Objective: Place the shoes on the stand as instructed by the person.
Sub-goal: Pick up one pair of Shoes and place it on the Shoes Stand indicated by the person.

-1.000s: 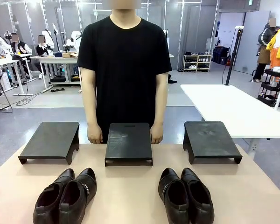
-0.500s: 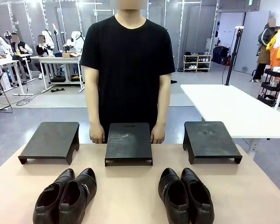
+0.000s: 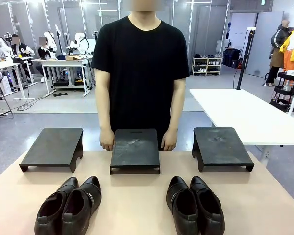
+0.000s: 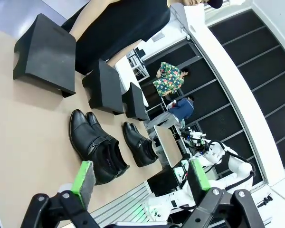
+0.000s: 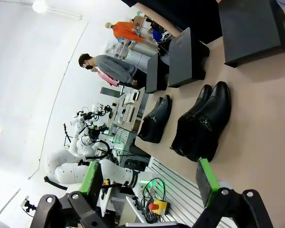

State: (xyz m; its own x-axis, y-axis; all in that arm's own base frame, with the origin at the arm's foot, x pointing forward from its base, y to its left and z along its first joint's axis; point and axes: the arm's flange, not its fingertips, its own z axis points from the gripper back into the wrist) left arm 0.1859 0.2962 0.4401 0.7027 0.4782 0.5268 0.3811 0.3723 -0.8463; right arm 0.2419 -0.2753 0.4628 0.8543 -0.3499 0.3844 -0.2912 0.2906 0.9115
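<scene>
1. Your left hand [image 4: 141, 176] is spread wide and holds nothing. The left pair of shoes [image 4: 97, 147] sits on the desk [image 4: 23, 142] just beyond its fingertips.
2. Your right hand [image 5: 148, 179] is the same, wide and empty, with the right pair [image 5: 204, 123] ahead of it.
3. The person [image 3: 139, 73] has both arms down beside the middle stand [image 3: 135, 149] and gives no readable cue. If you move now, you'll likely pick the wrong stand.
4. The shoes in each pair touch, so grabbing one may drag its mate.
5. The shiny leather is probably slick, so a rim pinch could slip mid-lift.
6. The stands lie beyond the shoes, and a low carry may clip a stand's front edge.
</scene>
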